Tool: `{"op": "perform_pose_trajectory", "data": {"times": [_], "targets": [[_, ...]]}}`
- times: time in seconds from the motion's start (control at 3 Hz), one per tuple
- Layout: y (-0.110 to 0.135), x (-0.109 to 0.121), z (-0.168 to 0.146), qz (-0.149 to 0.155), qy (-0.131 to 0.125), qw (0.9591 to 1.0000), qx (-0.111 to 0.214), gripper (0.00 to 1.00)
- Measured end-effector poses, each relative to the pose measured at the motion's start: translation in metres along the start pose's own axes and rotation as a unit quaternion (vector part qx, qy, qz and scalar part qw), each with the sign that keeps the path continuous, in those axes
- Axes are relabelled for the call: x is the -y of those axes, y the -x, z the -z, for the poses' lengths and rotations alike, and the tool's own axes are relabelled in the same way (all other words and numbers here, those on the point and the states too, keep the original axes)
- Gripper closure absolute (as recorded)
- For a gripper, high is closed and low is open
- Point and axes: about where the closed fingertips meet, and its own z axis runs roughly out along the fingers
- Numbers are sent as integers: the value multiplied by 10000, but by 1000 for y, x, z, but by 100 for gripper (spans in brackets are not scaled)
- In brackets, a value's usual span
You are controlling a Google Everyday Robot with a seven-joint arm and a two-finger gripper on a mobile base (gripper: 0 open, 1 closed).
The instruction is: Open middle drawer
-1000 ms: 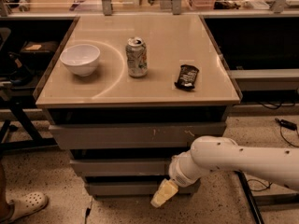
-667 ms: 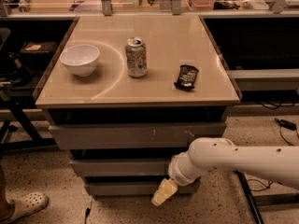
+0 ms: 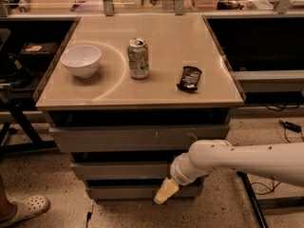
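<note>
The middle drawer [image 3: 118, 170] is the plain grey front, second of three, under the beige counter; it sits flush between the scratched top front [image 3: 133, 137] and the narrow bottom front [image 3: 123, 192]. My white arm reaches in from the right. My gripper [image 3: 164, 192] with cream fingers points down-left in front of the bottom drawer, just below the middle drawer's right part.
On the counter [image 3: 142, 94] stand a white bowl [image 3: 81, 60], a soda can [image 3: 138, 58] and a dark snack bar [image 3: 189, 77]. Dark shelving flanks both sides. A white clog [image 3: 23, 209] is on a person's foot at lower left. Cables lie on the floor at right.
</note>
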Motion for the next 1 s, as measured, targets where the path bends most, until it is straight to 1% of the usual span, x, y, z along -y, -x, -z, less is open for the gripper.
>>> {"op": "perform_pose_trajectory", "data": {"times": [0.33, 1.0], "targets": [[-7, 11, -13, -35, -19, 10000, -15, 0], [-8, 31, -31, -22, -117, 9999, 11, 0]]}}
